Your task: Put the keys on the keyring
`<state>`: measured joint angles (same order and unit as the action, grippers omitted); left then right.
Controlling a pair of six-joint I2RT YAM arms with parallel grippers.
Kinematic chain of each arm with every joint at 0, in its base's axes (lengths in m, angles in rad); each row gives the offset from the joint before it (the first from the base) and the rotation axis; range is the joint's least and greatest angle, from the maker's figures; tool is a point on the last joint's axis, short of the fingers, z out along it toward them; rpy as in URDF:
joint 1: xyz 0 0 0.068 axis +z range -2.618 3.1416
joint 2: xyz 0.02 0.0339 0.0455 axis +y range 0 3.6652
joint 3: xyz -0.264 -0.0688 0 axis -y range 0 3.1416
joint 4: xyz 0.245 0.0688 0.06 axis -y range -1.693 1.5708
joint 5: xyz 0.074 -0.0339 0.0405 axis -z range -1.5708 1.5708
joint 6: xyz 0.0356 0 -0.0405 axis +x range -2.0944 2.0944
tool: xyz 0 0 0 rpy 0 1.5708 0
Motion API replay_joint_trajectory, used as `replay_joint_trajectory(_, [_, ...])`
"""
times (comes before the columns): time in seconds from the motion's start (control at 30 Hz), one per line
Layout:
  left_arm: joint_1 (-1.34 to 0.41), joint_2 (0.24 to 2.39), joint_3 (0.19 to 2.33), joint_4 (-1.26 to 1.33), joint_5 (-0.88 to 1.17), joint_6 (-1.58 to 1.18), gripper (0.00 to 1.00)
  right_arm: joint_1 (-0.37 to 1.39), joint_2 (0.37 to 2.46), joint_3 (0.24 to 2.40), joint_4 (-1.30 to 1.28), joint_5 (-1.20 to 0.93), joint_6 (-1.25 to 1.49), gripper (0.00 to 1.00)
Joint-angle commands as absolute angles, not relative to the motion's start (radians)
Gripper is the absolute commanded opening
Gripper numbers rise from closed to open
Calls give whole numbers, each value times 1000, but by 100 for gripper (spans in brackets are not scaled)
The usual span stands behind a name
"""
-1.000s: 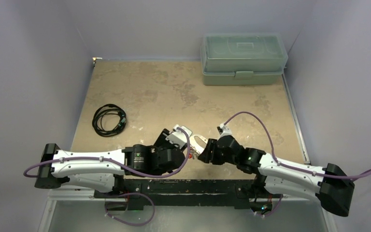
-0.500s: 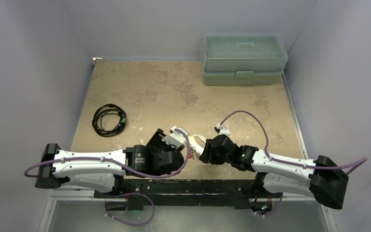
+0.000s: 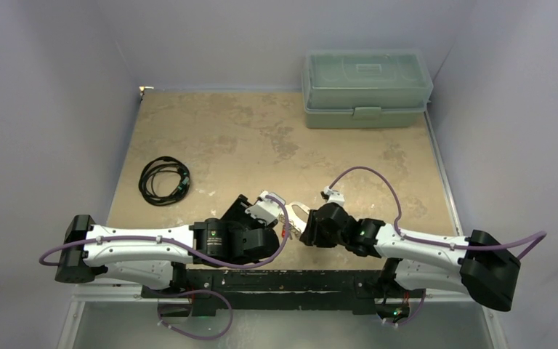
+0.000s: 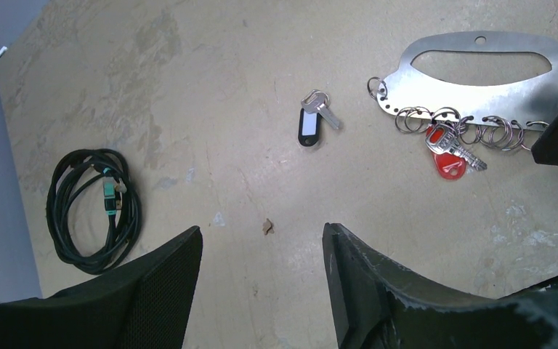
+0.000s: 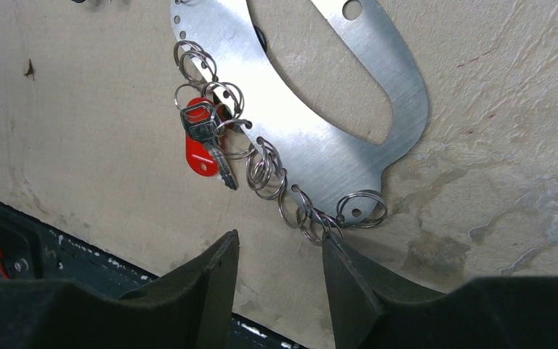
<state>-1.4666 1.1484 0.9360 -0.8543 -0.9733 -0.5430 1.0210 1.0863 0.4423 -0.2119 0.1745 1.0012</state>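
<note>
1. On the table (image 4: 247, 65), near both arms, the keyring (image 4: 479, 98) lies flat.
2. The red key (image 4: 447, 163) already hangs on one of its little rings.
3. The black key (image 4: 307, 129) lies loose beside it, not touching.
4. Both the left jaws and the right jaws are open and hold nothing.
5. Next, I think, the right jaws must close at the keyring's rings.

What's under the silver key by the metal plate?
A red tag peeks out under the silver key. The key covers the tag's middle part, so that part cannot be seen.
</note>
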Motion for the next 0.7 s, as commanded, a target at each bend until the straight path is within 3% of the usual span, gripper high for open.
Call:
replay_joint_trajectory(0.0, [-1466, 1142, 940, -859, -997, -569, 60, 1026, 1096, 428, -169, 216, 988, 49])
replay_joint_trajectory(0.33, [-1466, 1140, 940, -860, -998, -572, 59, 1026, 1090, 430, -208, 255, 988, 48])
replay_joint_trajectory(0.67, [-1466, 1134, 938, -859, -999, -573, 59, 1026, 1096, 384, -128, 233, 981, 36])
